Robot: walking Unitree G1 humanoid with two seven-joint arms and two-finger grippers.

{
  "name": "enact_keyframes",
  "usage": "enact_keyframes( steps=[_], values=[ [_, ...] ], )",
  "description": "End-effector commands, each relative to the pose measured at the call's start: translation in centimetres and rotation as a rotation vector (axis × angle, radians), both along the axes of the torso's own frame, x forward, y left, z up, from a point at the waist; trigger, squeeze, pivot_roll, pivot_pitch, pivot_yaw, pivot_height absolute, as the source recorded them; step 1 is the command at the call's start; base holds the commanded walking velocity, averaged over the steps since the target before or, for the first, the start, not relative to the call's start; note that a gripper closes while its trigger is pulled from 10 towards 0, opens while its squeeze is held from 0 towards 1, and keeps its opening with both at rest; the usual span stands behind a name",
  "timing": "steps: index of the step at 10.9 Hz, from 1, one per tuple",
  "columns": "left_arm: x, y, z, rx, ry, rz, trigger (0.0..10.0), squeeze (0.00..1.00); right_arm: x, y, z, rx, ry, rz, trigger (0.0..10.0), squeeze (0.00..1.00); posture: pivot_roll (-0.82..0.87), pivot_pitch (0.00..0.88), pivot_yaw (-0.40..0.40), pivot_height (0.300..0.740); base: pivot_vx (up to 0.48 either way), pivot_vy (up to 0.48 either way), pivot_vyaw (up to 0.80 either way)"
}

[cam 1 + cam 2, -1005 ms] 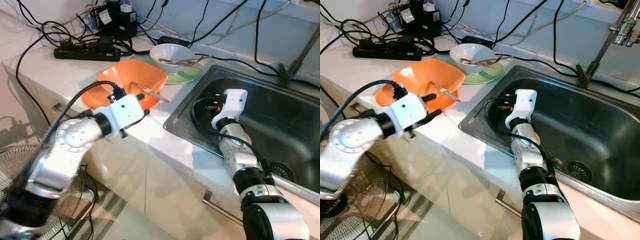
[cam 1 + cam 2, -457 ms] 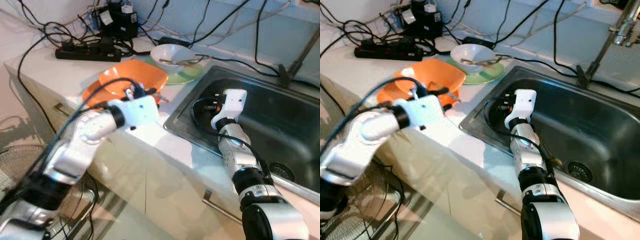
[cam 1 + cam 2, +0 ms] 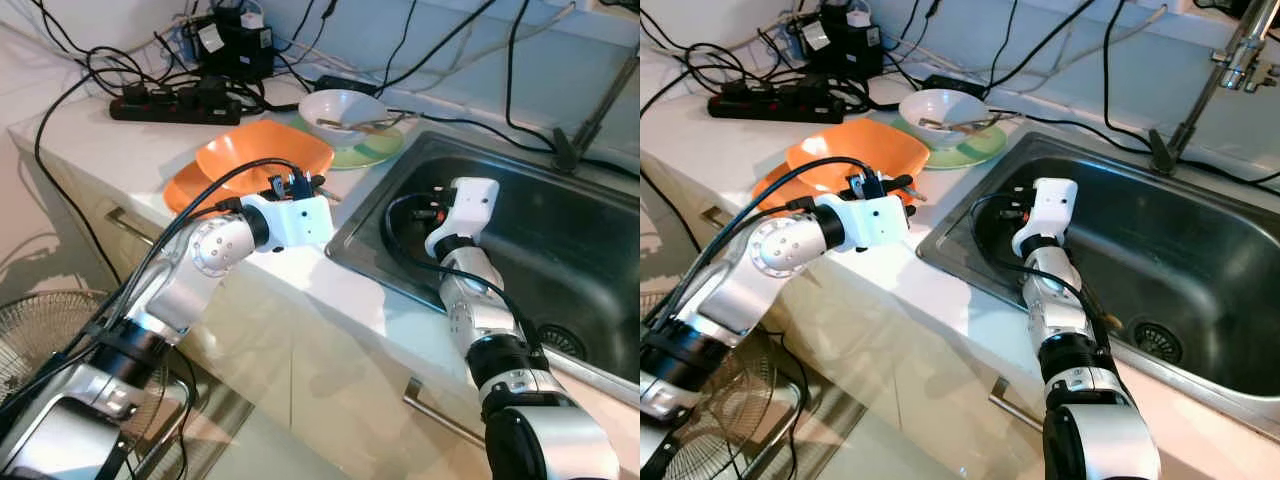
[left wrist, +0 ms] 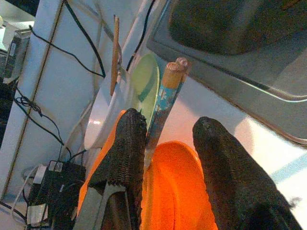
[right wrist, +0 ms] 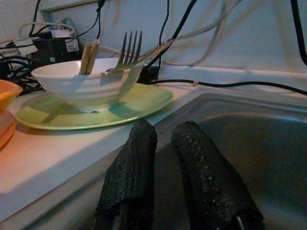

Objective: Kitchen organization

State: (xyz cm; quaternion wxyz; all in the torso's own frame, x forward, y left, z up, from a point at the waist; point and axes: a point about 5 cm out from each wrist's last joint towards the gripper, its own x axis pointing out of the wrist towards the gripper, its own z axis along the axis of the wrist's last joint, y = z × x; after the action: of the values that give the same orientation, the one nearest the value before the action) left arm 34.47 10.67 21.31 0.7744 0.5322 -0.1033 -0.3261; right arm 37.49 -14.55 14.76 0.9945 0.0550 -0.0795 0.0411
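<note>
My left pincer (image 4: 165, 143) is at the near edge of the orange bowl (image 3: 262, 157), its fingers (image 4: 125, 143) spread. Between them runs a utensil with a blue patterned shaft and a wooden end (image 4: 168, 91); it lies close along one finger, but I cannot tell whether that finger touches it. The utensil rests across the orange bowl's rim, its wooden end pointing toward the sink (image 3: 1160, 250). The orange bowl sits nested on a second orange dish (image 3: 185, 188) on the white surface (image 3: 130, 140).

My right arm reaches over the sink's front edge, with my right pincer (image 5: 160, 143) held just above the basin near its left wall. Its two fingers are close together, a narrow gap between them, nothing gripped.

Behind the orange bowl, near the sink's back left corner, a white bowl (image 5: 86, 81) stands on a pale green plate (image 5: 144, 103). A fork (image 5: 132, 50) leans in it, tines up, beside two wooden sticks (image 5: 88, 55).

At the back of the surface: a black power strip (image 3: 770, 102), tangled black cables (image 3: 90, 70). A faucet (image 3: 1230, 60) rises at the sink's far right. A fan grille (image 3: 40, 330) stands on the floor at lower left.
</note>
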Motion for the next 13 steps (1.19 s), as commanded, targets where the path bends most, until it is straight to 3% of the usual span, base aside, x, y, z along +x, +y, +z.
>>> enact_keyframes(
  steps=[1, 5, 6, 7, 13],
  values=[
    [0.5, -0.6, 0.5, 0.026, -0.037, -0.013, 10.0, 0.00, -0.1, -0.3, 0.1, 0.012, -0.008, -0.010, 10.0, 0.00, 0.22, 0.014, -0.027, 0.740, 0.000, 0.000, 0.00],
    [1.6, -1.0, 0.4, 0.021, -0.072, -0.005, 10.0, 0.00, 0.0, -0.2, 0.1, 0.012, -0.010, -0.008, 10.0, 0.00, 0.22, 0.011, -0.027, 0.740, 0.000, 0.000, 0.00],
    [1.7, -1.1, 0.5, 0.008, -0.086, -0.008, 6.4, 0.00, 0.0, -0.2, 0.1, 0.012, -0.011, -0.009, 10.0, 0.00, 0.21, 0.008, -0.027, 0.740, 0.000, 0.000, 0.00],
    [1.8, -1.1, 0.6, -0.006, -0.089, -0.011, 0.0, 0.00, 0.0, -0.2, 0.1, 0.012, -0.011, -0.009, 10.0, 0.00, 0.22, 0.007, -0.027, 0.740, 0.000, 0.000, 0.00],
    [2.1, -1.2, 0.7, -0.020, -0.110, -0.013, 0.0, 0.00, -0.1, -0.2, 0.0, 0.013, -0.005, -0.013, 10.0, 0.00, 0.22, 0.009, -0.028, 0.740, 0.000, 0.000, 0.00]
  ],
)
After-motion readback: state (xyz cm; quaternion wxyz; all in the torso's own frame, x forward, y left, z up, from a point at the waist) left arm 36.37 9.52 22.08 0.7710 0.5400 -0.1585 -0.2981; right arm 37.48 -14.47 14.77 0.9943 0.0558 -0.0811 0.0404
